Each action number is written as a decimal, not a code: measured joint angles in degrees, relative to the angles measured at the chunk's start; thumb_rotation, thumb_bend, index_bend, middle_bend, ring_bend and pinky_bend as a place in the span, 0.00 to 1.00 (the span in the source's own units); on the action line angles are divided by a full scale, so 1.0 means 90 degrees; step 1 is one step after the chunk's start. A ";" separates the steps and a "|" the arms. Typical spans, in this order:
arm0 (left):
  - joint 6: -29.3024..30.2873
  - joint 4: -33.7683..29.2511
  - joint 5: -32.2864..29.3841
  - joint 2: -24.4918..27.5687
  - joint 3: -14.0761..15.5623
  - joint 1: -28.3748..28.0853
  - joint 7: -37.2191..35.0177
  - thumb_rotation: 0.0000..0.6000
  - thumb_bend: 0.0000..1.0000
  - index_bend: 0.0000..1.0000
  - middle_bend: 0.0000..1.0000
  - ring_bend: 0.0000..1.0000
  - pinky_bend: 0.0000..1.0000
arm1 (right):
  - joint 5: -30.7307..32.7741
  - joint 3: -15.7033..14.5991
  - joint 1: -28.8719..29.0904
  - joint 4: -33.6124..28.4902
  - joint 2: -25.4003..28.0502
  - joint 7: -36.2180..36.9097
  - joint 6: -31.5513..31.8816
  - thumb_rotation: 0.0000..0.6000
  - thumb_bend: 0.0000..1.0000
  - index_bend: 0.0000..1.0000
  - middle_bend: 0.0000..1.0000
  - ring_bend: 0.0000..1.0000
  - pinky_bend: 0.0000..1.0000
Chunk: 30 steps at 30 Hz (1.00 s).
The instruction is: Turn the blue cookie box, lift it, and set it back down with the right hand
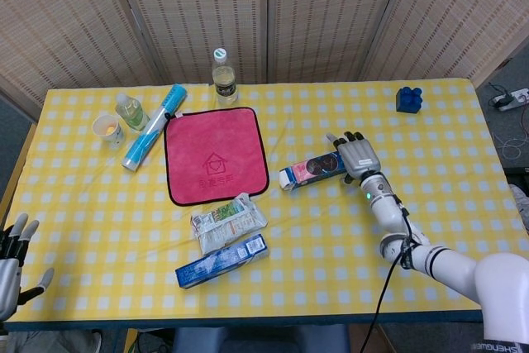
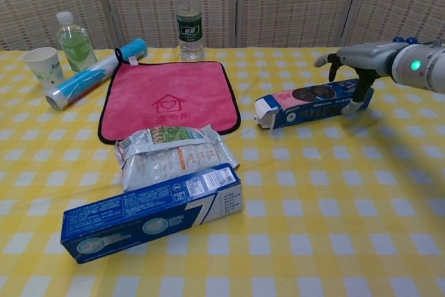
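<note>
We judge the blue cookie box (image 2: 309,104) light, stiff cardboard; our right hand (image 2: 357,62), fingers spread at its far-edge end, should clasp its long sides.

The right hand (image 1: 358,155) is grey metal with dark, pale-tipped fingers; its silver-white wrist carries a green light, a black cable and black rings. The left hand (image 1: 10,247) is pale grey

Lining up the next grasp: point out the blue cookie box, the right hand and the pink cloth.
blue cookie box (image 2: 309,104): chest view, front face.
right hand (image 1: 358,155): head view, back of hand.
pink cloth (image 1: 216,155): head view, centre.
</note>
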 measured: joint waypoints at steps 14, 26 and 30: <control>-0.0049 -0.0054 -0.0042 -0.0016 0.0007 -0.0006 0.0101 1.00 0.32 0.00 0.00 0.02 0.01 | -0.0015 -0.0108 -0.0065 0.0755 -0.0299 0.0099 -0.0337 1.00 0.16 0.30 0.27 0.09 0.09; -0.0100 -0.0084 -0.0015 -0.0046 -0.0004 -0.0061 0.0151 1.00 0.32 0.00 0.00 0.02 0.01 | -0.0296 -0.0090 -0.0315 0.0722 -0.0174 0.0482 -0.0284 1.00 0.18 0.39 0.29 0.11 0.10; -0.0104 -0.0096 -0.0029 -0.0044 -0.0008 -0.0062 0.0160 1.00 0.32 0.00 0.00 0.02 0.01 | -0.0400 -0.0038 -0.0341 0.0665 -0.0137 0.0575 -0.0222 1.00 0.24 0.43 0.31 0.13 0.11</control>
